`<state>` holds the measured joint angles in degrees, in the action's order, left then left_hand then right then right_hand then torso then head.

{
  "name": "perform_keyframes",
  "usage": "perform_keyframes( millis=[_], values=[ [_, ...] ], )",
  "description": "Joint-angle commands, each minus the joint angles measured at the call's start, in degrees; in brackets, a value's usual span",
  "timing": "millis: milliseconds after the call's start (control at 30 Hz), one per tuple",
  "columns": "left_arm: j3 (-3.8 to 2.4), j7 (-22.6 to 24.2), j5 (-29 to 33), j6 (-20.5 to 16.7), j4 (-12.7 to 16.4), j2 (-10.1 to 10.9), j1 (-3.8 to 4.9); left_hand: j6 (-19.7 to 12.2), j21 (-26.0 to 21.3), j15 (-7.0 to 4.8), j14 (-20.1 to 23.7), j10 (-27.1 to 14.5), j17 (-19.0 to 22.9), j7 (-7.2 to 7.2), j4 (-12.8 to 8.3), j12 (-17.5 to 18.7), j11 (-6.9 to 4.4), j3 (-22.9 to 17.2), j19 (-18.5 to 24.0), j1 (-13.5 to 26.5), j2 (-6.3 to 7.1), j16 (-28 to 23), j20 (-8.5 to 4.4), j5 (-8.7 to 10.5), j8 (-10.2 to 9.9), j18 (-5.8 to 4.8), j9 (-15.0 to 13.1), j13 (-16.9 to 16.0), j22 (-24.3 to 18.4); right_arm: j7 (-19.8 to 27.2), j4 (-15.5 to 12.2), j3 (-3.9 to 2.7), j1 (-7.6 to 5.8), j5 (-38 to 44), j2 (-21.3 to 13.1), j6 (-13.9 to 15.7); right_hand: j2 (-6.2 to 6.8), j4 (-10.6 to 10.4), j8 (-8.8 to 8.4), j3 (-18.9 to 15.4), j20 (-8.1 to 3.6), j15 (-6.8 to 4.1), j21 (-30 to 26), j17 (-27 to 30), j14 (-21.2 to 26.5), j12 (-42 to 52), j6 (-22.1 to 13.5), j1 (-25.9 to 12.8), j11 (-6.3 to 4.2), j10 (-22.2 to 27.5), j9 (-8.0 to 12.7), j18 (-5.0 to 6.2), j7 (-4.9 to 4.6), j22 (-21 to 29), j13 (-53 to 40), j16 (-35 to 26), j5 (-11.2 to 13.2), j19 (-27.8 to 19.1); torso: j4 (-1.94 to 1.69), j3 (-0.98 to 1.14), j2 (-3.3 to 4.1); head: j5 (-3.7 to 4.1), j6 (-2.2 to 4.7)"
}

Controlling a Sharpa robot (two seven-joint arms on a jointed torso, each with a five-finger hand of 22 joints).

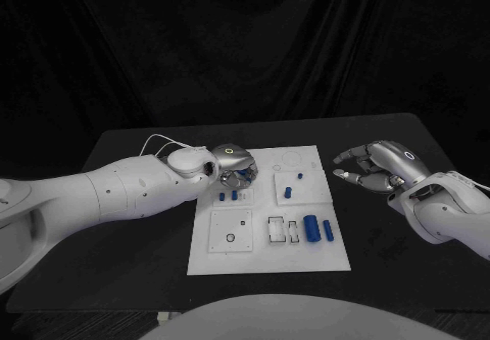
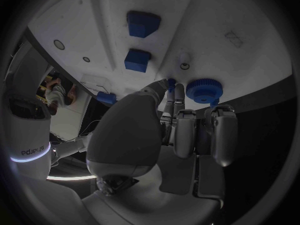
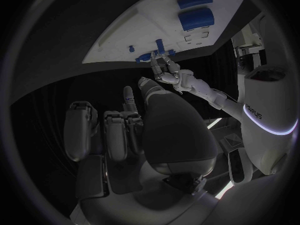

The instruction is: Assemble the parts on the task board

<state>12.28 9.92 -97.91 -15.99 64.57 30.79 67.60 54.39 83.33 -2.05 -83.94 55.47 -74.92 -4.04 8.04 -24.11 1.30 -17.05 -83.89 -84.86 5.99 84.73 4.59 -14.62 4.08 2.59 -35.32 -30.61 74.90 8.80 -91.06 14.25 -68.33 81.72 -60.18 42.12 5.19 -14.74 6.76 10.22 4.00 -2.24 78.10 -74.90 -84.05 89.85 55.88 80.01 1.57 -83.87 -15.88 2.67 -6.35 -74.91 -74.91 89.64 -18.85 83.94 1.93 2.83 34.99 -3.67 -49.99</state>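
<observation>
Two robot hands in play. Left robot hand sits over the far-left part of the task board, fingers pointing down; in the left wrist view its fingertips close on a small blue part right at the board surface, so it looks pinched, w/ a blue gear-like round part just beside the fingers. Two blue block parts lie further along the board in that view. Right robot hand hovers off the board's right edge over the black tabletop, fingers curled loosely but apart, holding nothing. On the board, head view: small blue parts just under the left hand, two short blue pegs in the mid-right panel, two upright-lying blue cylinders side by side near the right edge, next to white frame pieces. White panel w/ a small ring at front-left.
</observation>
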Motion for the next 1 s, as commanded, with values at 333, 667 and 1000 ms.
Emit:
perform_keyframes(
  millis=[333, 667, 1000],
  values=[
    [0.01, 0.9, -0.1, 0.6, -0.4, -0.1, -0.45, 6.7, 0.6, 0.3, -1.2, 9.8, -2.4, -0.81, -1.4, 8.8, 0.14, -2.3, -2.2, 1.5, -0.12, -2.1, -0.03, 0.18, -0.2, -1.0, 4.0, 8.4, 13.0, 0.1, -0.1, -0.04, 0.12, -0.2, 0.0, 0.4, -0.66, 0.0, 0.09, 0.4, 0.24, 0.21, -0.2, -13.7, -5.6, 0.1, 0.7, 0.2, 0.2, -6.1, 0.0, 0.16, 0.05, -11.4, -15.1, -0.2, -0.4, 0.7, 0.03, 0.03, -0.01, 0.01, -0.01],
    [0.0, 1.4, -0.1, -1.7, 0.6, 0.8, -0.52, 8.1, 0.8, 0.36, -1.3, 11.8, -2.4, -0.97, -2.3, 10.5, 0.19, -2.6, -2.3, 1.4, 0.01, -2.0, 0.0, -0.71, 0.0, -1.05, 5.3, 10.0, 13.1, 0.2, 0.0, -0.04, 0.12, -0.2, 0.1, 0.4, -0.66, 0.0, 0.13, 0.4, 0.23, 0.19, -0.2, -13.7, -5.6, 0.1, 0.8, 0.2, 0.18, -6.1, 0.0, 0.16, 0.07, -11.3, -15.1, -0.2, -0.4, 0.7, -0.08, 0.03, 0.0, -0.12, -0.01],
    [-0.01, 1.6, -0.1, -4.7, 7.8, 5.7, 1.08, 8.3, 0.1, 0.47, -0.8, 11.0, -1.3, -1.1, -2.8, 13.1, 0.46, -2.8, -1.9, 1.3, 0.33, -2.6, 0.12, -0.79, -0.3, -0.88, 6.5, 11.8, 12.8, 0.0, -0.2, -0.04, 0.12, -0.2, -0.2, 0.2, -0.64, 0.0, 0.21, 0.4, 0.21, 0.16, -0.3, -13.7, -5.6, 0.1, 1.0, 0.1, 0.14, -6.1, 0.0, 0.18, 0.12, -11.3, -15.1, -0.3, -0.4, 0.6, -0.01, 0.12, -0.05, -0.06, -0.01]
  ],
)
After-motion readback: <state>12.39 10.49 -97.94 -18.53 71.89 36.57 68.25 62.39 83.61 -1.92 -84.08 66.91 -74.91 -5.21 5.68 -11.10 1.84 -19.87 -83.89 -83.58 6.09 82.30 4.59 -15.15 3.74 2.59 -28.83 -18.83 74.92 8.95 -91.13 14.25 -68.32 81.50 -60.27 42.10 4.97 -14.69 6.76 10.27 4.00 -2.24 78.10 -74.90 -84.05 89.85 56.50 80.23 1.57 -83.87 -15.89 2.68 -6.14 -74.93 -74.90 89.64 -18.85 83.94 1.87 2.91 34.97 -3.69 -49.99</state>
